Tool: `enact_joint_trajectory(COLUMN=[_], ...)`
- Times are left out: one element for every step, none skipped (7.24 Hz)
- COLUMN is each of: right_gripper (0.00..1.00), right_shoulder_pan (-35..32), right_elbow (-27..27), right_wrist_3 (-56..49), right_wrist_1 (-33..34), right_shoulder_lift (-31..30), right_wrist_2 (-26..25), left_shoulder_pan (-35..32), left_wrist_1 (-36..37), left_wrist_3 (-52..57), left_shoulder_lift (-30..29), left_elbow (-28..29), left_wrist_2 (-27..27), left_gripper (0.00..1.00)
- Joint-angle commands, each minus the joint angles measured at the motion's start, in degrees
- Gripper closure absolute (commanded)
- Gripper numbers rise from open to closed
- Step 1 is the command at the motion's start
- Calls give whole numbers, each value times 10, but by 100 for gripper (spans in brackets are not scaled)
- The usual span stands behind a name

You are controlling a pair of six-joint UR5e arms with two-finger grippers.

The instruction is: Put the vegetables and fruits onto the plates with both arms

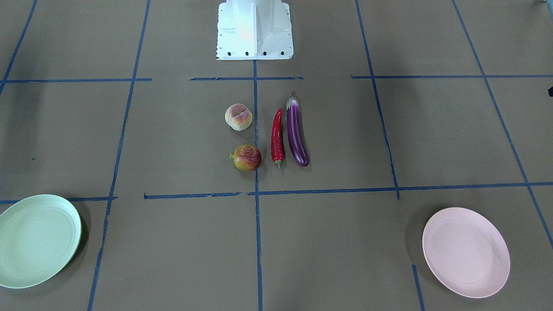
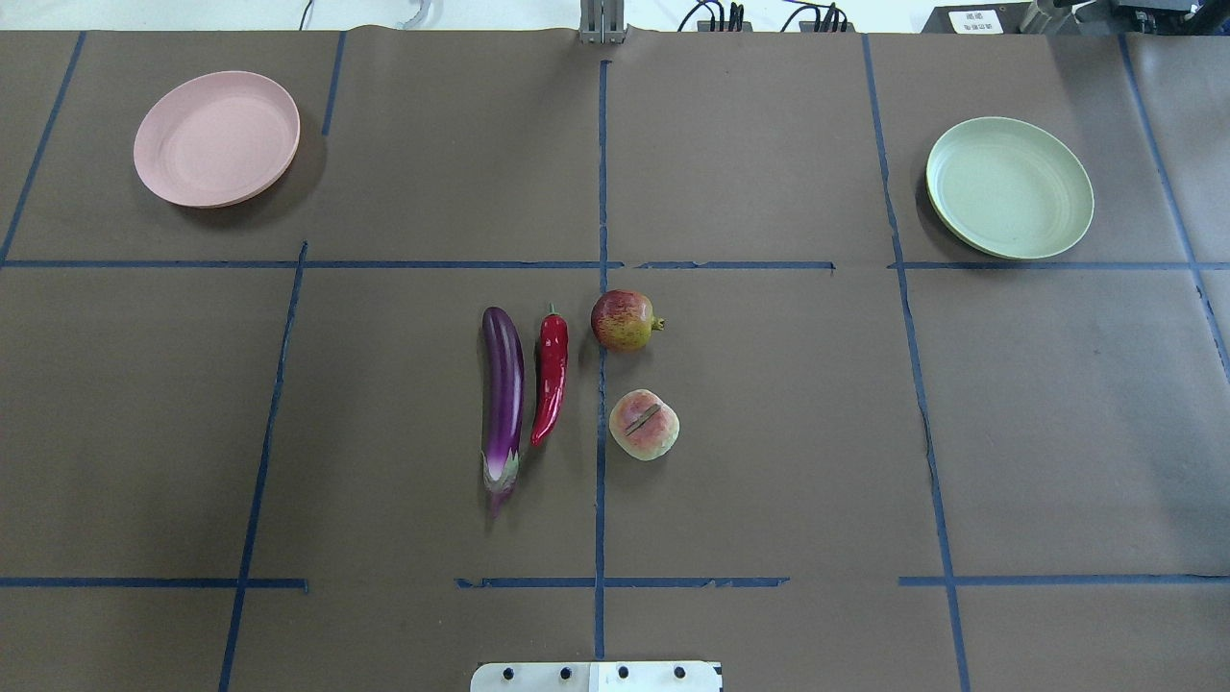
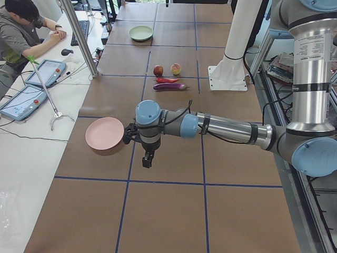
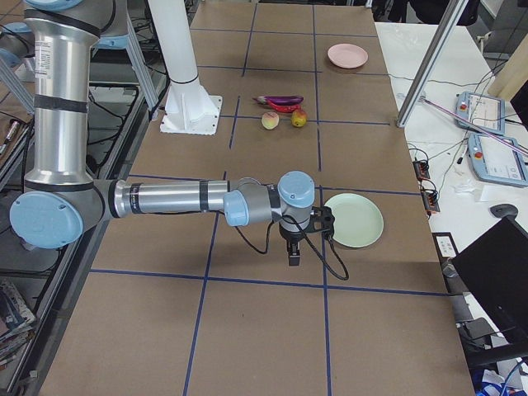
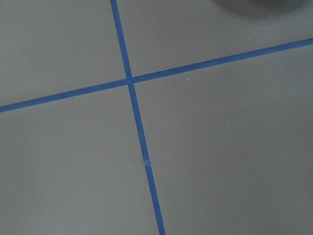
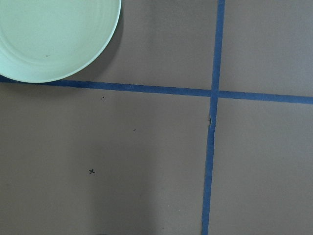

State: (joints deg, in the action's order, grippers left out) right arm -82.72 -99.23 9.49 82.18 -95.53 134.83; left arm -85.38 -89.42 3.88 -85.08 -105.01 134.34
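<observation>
The purple eggplant point(image 2: 503, 389) and red chili point(image 2: 551, 375) lie side by side at the table's middle. The pomegranate-like fruit point(image 2: 623, 320) and the flat peach point(image 2: 644, 424) lie just to their right. The pink plate point(image 2: 216, 137) is at far left and the mint green plate point(image 2: 1009, 187) at far right; both are bare. My left gripper point(image 3: 147, 161) hangs over the table beside the pink plate point(image 3: 104, 133). My right gripper point(image 4: 294, 257) hangs beside the green plate point(image 4: 353, 219). I cannot tell whether either is open or shut.
The white robot base point(image 1: 255, 30) stands at the table's near edge, behind the produce. Blue tape lines point(image 2: 601, 288) divide the brown table cover into squares. An operator point(image 3: 21, 31) sits at a side desk with tablets point(image 3: 23, 100).
</observation>
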Motion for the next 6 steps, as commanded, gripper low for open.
enact_joint_trajectory(right_gripper=[0,0,0,0,0,0], right_shoulder_pan=[9,15,16,17,17,17], right_elbow=[0,0,0,-2,-4,-4], right_wrist_3=[3,4,4,6,7,7], right_wrist_1=[0,0,0,0,0,0], right_shoulder_lift=[7,9,16,16,16,16], right_wrist_2=[0,-1,-1,0,0,-1], left_shoulder_pan=[42,98,151,195,239,303], left_wrist_1=[-98,-109,-108,-108,-108,-107], left_wrist_3=[-66,-160,-258,-362,-433,-533], left_shoulder_lift=[-4,-11,-51,-96,-127,-178], left_elbow=[-4,-9,-11,-11,-11,-10], left_wrist_2=[0,-2,-6,-9,-30,-64], left_gripper=[0,0,0,0,0,0])
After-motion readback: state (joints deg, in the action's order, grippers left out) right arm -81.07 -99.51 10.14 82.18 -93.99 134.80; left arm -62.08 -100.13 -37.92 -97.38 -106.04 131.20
